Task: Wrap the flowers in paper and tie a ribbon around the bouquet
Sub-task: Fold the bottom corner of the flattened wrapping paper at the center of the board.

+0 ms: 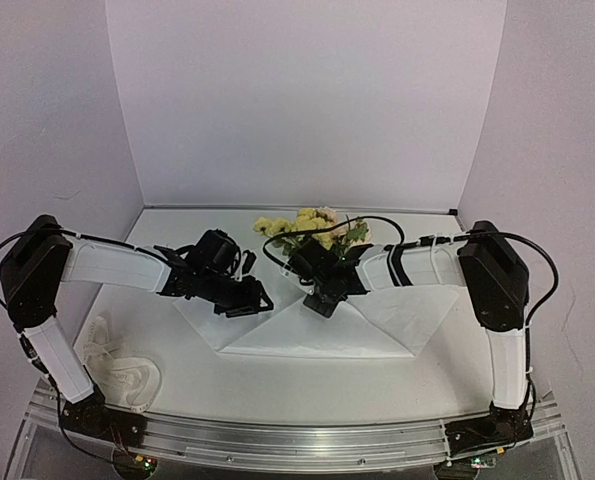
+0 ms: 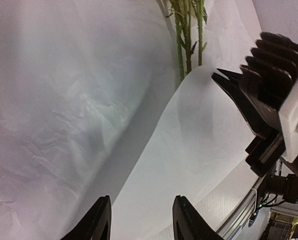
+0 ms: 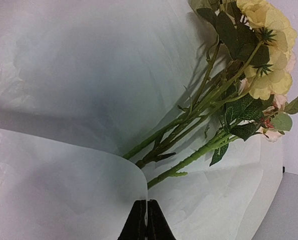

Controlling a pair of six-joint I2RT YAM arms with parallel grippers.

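Pinching the folded edge of the paper (image 3: pixel 53 200) over the stems (image 3: pixel 189 131), your right end effector (image 3: pixel 146 222) sat pressed together; your left end effector (image 2: pixel 141 225) hung spread above the sheet. If that thin edge slipped, the fold could spring back, uncovering the stems lying under it.

A white table (image 1: pixel 277 385) forms the base of a small three-sided booth, and its surface is matt and faintly grained. A plain back wall (image 1: pixel 307 100) rises from the far edge and meets the tabletop in a thin straight seam. A left wall (image 1: pixel 37 120) and a right wall (image 1: pixel 567 120) angle in to join it. All three are smooth, bare and pale with a lilac-grey cast. The light is soft and even, brightest on the back panel, and leaves only dim shadows on the tabletop. A ribbed aluminium rail (image 1: pixel 297 432) runs along the near edge.
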